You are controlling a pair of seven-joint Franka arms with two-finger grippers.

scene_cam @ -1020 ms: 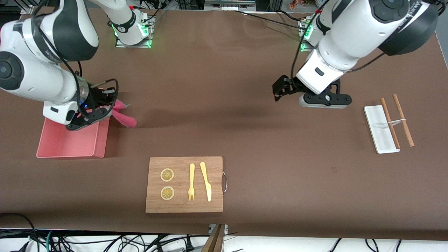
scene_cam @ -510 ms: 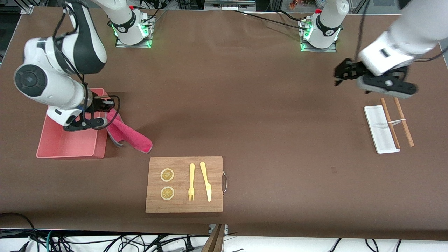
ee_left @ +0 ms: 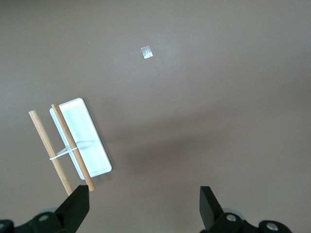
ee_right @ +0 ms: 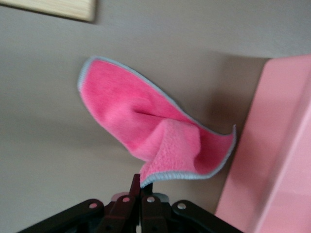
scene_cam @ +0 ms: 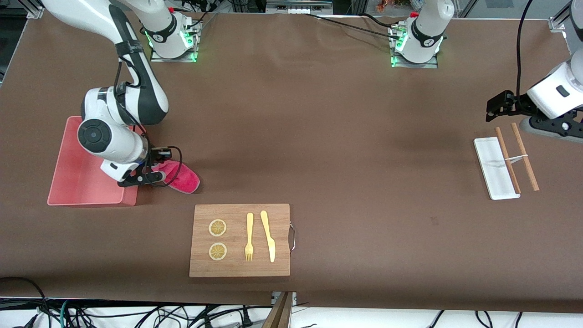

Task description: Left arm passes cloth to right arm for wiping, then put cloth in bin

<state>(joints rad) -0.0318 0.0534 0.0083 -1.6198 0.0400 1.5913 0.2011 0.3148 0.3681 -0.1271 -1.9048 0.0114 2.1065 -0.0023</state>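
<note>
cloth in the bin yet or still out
Out. The cloth hangs over the table beside the bin, pinched at one edge by the shut right gripper.

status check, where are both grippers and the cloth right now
Right gripper shut on cloth, low over the table beside the bin. Left gripper open, empty, waiting over chopsticks. Nothing blocking the bin.

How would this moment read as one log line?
right gripper: shut on cloth, beside bin | left gripper: open, waiting above chopsticks
</note>
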